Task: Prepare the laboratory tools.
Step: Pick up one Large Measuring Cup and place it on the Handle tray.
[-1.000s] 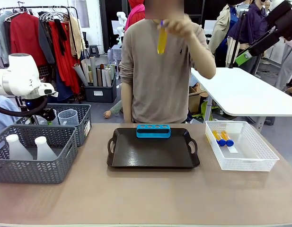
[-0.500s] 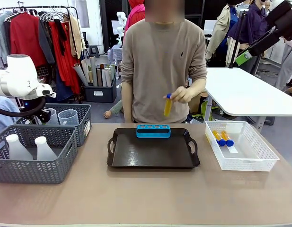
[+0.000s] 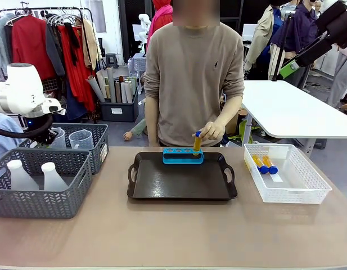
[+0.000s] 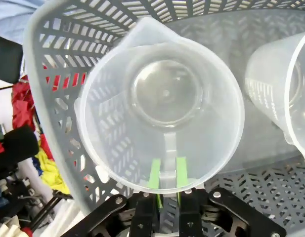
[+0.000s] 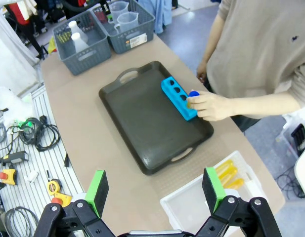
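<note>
While the person's hand (image 3: 211, 132) is seating a tube (image 3: 196, 146) in the right end hole of the rack (image 3: 179, 156) on the tray (image 3: 179, 185), the left gripper (image 4: 166, 173) is sitting down in the far grey basket (image 4: 58, 44). Its pads are nearly closed and pinching the handle of the beaker (image 4: 162, 94) at the rim. A second beaker (image 4: 285, 84) is sitting just beside it, so I'm thinking lift straight up, clear the basket wall before translating, and keep it upright; that thin handle is likely letting it swing. The right gripper (image 5: 155, 189) is hanging high over the desk (image 5: 88, 123), jaws wide apart, holding nothing. Two more tubes (image 3: 262, 164) are lying in the white basket (image 3: 297, 188), and two flasks (image 3: 30, 175) are standing in the near grey basket (image 3: 38, 205).
</note>
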Controlling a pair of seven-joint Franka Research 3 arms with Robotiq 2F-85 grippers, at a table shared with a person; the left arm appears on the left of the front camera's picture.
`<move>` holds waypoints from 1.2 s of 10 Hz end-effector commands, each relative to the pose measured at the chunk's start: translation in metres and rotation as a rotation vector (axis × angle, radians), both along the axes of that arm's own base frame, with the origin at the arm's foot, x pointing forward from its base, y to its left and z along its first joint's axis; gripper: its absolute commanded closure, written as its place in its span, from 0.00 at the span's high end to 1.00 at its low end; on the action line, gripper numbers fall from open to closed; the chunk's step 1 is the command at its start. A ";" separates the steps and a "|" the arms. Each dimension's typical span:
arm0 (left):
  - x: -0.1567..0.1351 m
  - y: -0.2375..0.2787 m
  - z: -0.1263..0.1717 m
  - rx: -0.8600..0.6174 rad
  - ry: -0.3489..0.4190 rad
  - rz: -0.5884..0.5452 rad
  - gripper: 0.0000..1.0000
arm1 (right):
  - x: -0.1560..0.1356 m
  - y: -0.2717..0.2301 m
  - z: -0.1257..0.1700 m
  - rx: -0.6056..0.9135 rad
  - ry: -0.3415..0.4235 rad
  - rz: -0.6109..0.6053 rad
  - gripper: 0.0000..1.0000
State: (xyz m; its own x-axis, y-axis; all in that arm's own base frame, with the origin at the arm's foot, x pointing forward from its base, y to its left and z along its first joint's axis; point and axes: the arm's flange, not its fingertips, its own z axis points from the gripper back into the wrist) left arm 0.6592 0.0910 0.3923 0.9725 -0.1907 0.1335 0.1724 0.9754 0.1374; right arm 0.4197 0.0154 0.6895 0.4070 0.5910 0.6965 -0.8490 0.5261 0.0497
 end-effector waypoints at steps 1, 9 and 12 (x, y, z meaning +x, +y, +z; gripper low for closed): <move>-0.009 0.002 0.020 0.022 -0.035 0.007 0.00 | 0.000 0.000 0.001 0.002 -0.003 0.004 1.00; -0.059 -0.029 0.238 0.075 -0.163 -0.387 0.00 | 0.000 0.000 0.001 0.002 -0.003 0.004 1.00; -0.096 -0.061 0.315 0.133 -0.188 -0.597 0.00 | 0.000 0.000 0.001 0.002 -0.003 0.004 1.00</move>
